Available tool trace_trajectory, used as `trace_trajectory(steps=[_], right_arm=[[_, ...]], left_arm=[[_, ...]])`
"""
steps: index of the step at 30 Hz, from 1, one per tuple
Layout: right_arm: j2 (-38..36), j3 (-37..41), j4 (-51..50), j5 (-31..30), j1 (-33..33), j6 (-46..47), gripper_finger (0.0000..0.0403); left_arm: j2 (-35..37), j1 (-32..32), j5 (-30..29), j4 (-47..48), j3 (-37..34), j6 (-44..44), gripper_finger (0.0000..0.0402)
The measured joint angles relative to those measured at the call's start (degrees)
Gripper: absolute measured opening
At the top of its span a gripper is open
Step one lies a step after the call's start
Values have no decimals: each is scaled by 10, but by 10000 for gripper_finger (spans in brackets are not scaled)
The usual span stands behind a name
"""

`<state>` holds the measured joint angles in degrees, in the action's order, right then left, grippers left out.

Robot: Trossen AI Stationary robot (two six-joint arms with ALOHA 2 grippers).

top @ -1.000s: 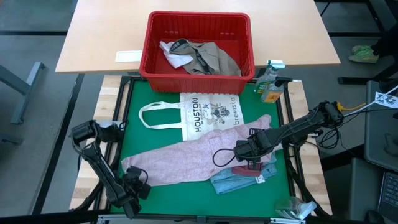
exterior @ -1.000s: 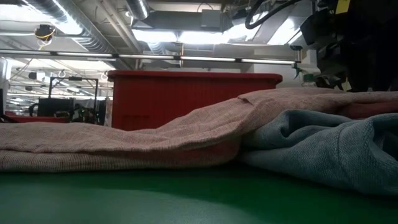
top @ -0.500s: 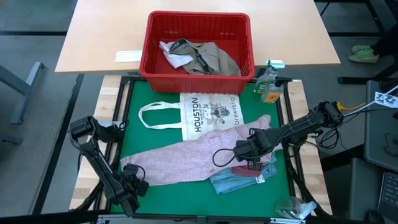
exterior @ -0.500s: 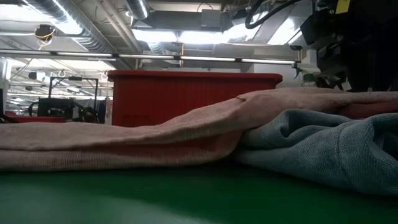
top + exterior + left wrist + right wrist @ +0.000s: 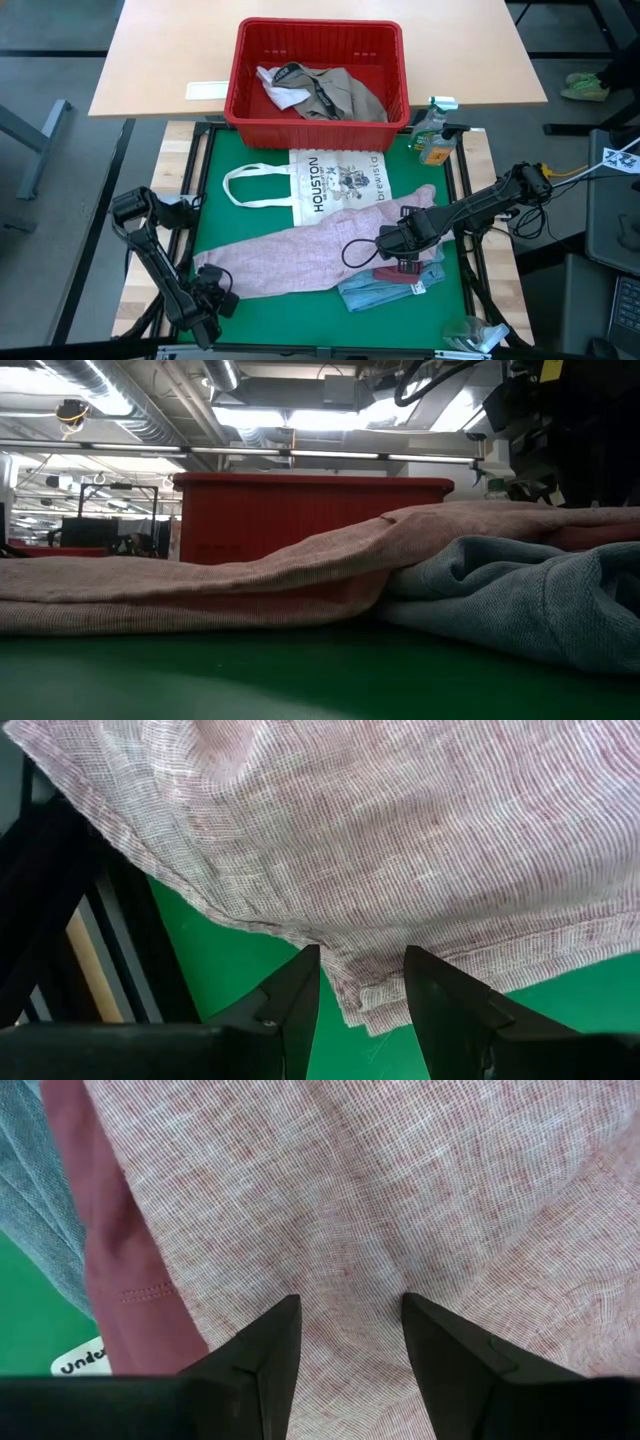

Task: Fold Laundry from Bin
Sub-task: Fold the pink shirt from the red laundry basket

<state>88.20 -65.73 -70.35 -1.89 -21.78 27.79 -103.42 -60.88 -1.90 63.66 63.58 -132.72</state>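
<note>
Surface: a green mat (image 5: 270, 310) in a black frame, with a light wooden tabletop (image 5: 160, 70) along its far edge.
Far edge, middle: the red bin (image 5: 320, 125), straddling mat and wood.
Left of the bin: a white label (image 5: 206, 90) on the wood.
Mat centre: white tote bag (image 5: 335, 182), flat.
Near half: pale pink garment (image 5: 300, 255), spread across.
Near right: light blue garment (image 5: 375, 293) and a maroon piece (image 5: 395, 273).
Far right corner: a spray bottle (image 5: 435, 135).

Two dark, slender jointed robot arms are seen. A looped black cable (image 5: 352, 252) is carried by the right one. Tapered, wedge-shaped black fingers (image 5: 262, 1355) are shown.
</note>
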Motion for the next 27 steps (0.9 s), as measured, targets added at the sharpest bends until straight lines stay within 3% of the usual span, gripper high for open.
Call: trace_trajectory(steps=[6,22,27], right_arm=[[0,0,0,0,0,0,175],[0,0,0,26,0,0,175],[0,0,0,26,0,0,175]], left_arm=[[-29,-16,-12,0,1,47,141],[-47,-23,-58,-15,-5,60,140],[-45,-23,-64,-49,-20,52,105]])
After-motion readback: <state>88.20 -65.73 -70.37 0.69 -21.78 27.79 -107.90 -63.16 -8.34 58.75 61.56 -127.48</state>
